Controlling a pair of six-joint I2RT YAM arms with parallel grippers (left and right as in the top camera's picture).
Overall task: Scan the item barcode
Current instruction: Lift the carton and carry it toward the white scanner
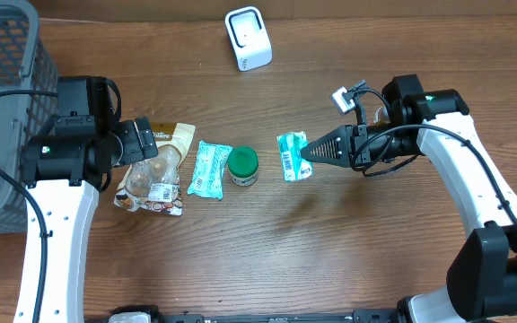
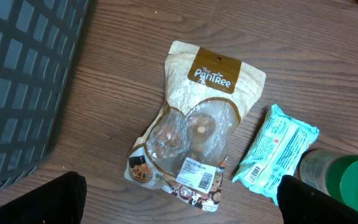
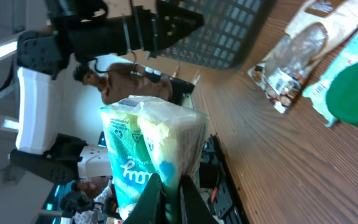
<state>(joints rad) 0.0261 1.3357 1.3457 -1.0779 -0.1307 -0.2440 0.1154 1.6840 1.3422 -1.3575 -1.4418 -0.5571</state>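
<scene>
A green-and-white packet point(image 1: 292, 154) hangs above the table's middle, its barcode facing up. My right gripper point(image 1: 311, 154) is shut on the packet's right edge. In the right wrist view the packet point(image 3: 151, 140) stands upright, pinched between the two dark fingertips point(image 3: 160, 193). The white scanner point(image 1: 248, 38) stands at the back of the table, well apart from the packet. My left gripper point(image 1: 140, 142) hovers open over a clear-windowed snack bag point(image 1: 155, 170). Its two black fingers point(image 2: 61, 199) stand wide either side of the bag point(image 2: 194, 124), holding nothing.
A teal wrapped packet point(image 1: 209, 169) and a green-lidded jar point(image 1: 242, 165) lie between the snack bag and the held packet. A grey mesh basket point(image 1: 7, 108) fills the far left. The jar point(image 2: 344, 183) sits well away from my left gripper's right finger.
</scene>
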